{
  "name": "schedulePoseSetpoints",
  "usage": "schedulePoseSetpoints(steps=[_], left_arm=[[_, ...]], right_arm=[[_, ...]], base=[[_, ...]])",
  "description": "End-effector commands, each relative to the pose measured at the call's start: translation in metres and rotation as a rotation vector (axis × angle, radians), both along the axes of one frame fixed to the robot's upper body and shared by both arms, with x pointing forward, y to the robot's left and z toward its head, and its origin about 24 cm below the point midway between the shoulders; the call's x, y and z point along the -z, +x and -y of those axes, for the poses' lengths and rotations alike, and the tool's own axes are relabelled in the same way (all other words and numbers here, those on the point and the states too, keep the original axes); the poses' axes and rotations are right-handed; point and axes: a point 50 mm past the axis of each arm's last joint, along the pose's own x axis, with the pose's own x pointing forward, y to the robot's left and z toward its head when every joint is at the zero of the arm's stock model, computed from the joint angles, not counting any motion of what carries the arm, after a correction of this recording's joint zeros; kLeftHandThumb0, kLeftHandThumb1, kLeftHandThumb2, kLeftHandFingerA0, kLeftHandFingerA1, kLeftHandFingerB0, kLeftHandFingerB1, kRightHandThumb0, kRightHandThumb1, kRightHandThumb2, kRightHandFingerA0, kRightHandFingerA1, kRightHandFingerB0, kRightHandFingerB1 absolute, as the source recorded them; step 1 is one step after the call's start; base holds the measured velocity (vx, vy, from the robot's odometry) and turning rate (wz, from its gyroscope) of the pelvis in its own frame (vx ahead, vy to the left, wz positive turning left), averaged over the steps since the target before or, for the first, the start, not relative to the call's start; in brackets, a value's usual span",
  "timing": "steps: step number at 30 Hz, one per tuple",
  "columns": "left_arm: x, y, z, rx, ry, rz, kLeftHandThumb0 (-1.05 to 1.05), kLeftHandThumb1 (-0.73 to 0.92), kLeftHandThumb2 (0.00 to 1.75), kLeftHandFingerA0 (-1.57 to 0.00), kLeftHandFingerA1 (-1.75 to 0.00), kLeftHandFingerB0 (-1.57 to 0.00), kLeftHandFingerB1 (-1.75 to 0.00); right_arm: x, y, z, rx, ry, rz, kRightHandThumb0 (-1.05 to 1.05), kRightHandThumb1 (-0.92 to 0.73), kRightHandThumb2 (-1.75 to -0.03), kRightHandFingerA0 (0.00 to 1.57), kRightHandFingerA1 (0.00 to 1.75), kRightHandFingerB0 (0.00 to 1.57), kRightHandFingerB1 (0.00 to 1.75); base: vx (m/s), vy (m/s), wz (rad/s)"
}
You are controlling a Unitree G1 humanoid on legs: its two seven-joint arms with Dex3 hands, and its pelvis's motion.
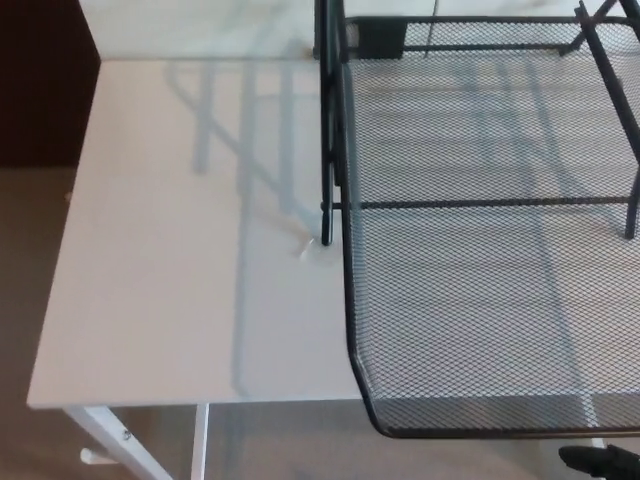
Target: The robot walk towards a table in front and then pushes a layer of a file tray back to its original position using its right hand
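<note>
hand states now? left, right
Left hand: not in view.
Right hand: only a black sliver at the bottom edge, below the mesh tray layer; cannot tell.

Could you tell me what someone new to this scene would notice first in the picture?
The black mesh file tray layer fills the right half, pulled out and its front rim only seems to overhang the near edge of the white table. At the bottom right corner, a sliver of the robot's right hand shows just below that rim.

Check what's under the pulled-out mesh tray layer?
Through the mesh tray layer the white table shows; the front lip only seems to overhang the table edge, floor below. Nothing else is visible beneath. The right robot hand sits low, just past the front rim.
</note>
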Motion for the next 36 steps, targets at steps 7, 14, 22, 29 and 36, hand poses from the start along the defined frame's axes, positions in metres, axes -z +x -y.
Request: schedulePoseSetpoints(steps=[7,14,22,29,36], left_arm=[[0.0007,-0.0089,-0.0047,-0.032,-0.002,-0.017,-0.07,0.49,0.54,-0.56,-0.49,-0.40,-0.39],[-0.0008,-0.0112,-0.0055,-0.022,0.001,-0.012,-0.07,0.48,0.54,-0.59,-0.50,-0.41,-0.40],[-0.0020,-0.0094,-0.0060,-0.019,0.008,-0.013,-0.08,0.47,0.53,-0.60,-0.50,-0.42,-0.40],[-0.0022,-0.0057,-0.0069,-0.018,0.003,-0.001,-0.08,0.47,0.53,-0.61,-0.51,-0.42,-0.40],[-0.0035,-0.0045,-0.0068,-0.021,0.012,0.001,-0.10,0.47,0.53,-0.60,-0.51,-0.42,-0.40]], right_arm=[[0.0022,-0.0066,0.0042,0.017,0.006,-0.023,-0.31,-0.51,-0.56,0.71,0.45,0.50,0.39],[0.0032,-0.0067,0.0042,0.001,-0.020,-0.037,-0.43,-0.44,-0.71,0.63,0.54,0.44,0.48],[0.0029,-0.0066,0.0039,-0.003,-0.020,-0.032,-0.43,-0.44,-0.72,0.63,0.54,0.45,0.48],[0.0025,-0.0050,0.0033,0.006,-0.016,-0.027,-0.35,-0.52,-0.55,0.69,0.44,0.49,0.38],[0.0017,-0.0036,0.0018,0.001,-0.019,-0.026,-0.36,-0.51,-0.55,0.71,0.44,0.48,0.38]], base=[[-0.14,-0.105,-0.01],[-0.24,-0.013,-0.13],[-0.16,0.166,0.01],[-0.10,0.174,0.09],[-0.08,-0.035,0.02]])
